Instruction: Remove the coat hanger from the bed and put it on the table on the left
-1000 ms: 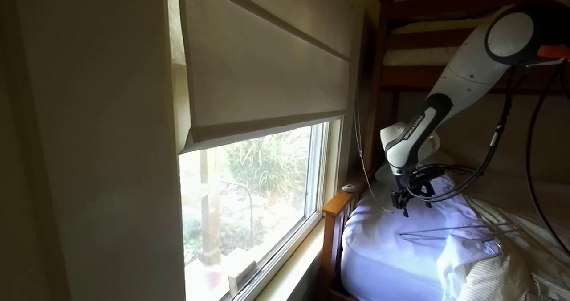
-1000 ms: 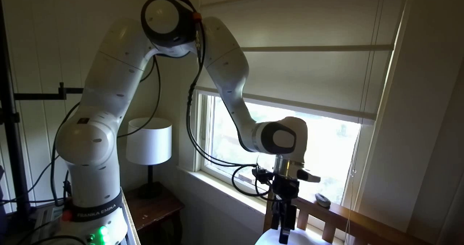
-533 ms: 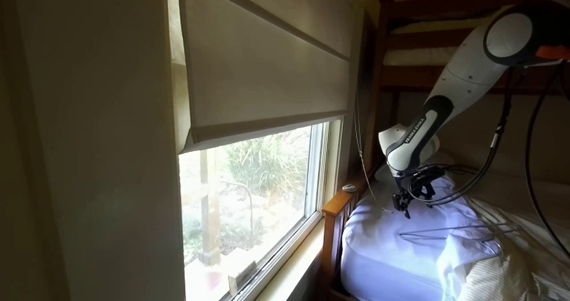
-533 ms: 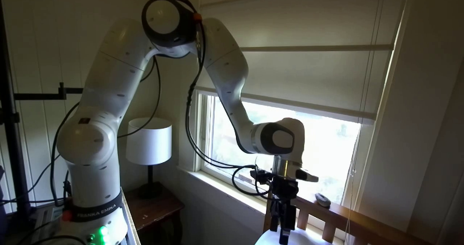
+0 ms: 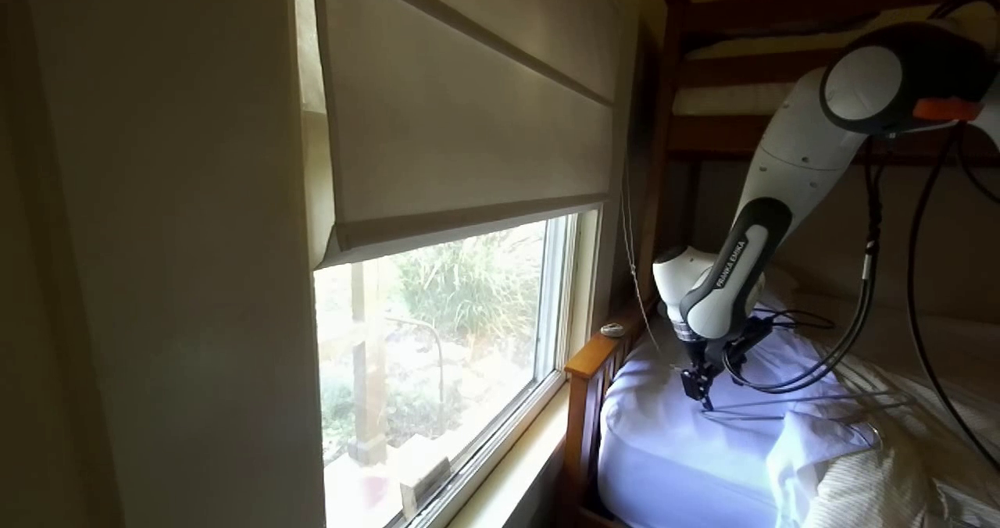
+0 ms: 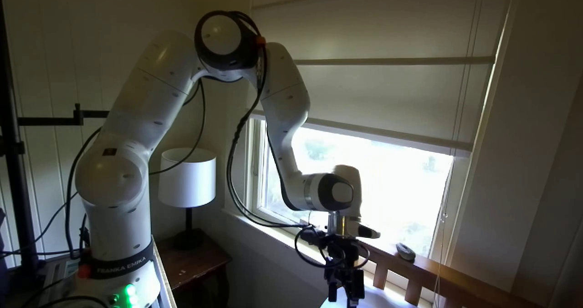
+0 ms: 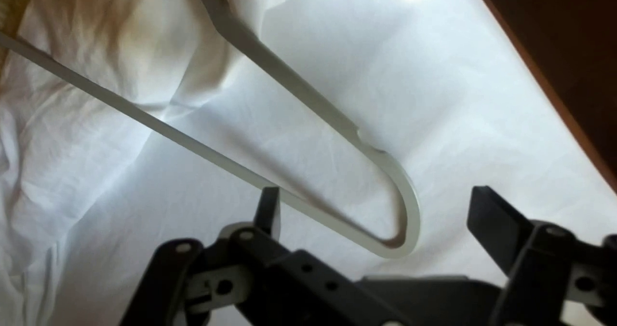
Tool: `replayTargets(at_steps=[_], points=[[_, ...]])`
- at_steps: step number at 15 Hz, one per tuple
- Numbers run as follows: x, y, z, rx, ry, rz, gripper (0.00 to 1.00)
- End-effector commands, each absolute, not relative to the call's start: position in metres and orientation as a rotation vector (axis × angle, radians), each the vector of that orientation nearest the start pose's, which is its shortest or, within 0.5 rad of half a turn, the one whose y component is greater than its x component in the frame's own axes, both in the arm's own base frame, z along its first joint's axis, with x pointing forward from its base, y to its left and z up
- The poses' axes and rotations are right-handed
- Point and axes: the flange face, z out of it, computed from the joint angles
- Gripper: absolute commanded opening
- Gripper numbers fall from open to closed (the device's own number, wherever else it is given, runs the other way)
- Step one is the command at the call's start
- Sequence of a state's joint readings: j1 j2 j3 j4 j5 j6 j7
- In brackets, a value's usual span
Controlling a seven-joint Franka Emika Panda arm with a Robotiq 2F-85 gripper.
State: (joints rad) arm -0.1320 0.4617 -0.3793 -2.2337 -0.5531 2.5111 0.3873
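Clearing the bed (image 5: 680, 465) is not yet done. The table (image 6: 200, 259), on the left in an exterior view with a lamp (image 6: 187, 178) on it, is presumably the goal. The hanger (image 7: 299, 86) rests on the bed, so its removal lies ahead. The fingers (image 7: 499, 227) stand wide apart, gripping nothing; in the wrist view the hanger's rounded end shows between them, though whether they touch it I cannot tell. Reaching looks nearly finished; grasping, lifting, carrying and setting down remain.
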Motion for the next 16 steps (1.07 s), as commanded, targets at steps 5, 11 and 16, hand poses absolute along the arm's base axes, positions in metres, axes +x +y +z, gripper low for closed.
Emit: replayTargets(at_steps=[5,11,16], points=[[0.435,-0.278,0.141,-3.549,0.639,0.464,1.00],[0.430,-0.281,0.130,-3.671,0.389,0.575,1.00],[0.430,-0.270,0.115,-3.695,0.199,0.646,1.00]])
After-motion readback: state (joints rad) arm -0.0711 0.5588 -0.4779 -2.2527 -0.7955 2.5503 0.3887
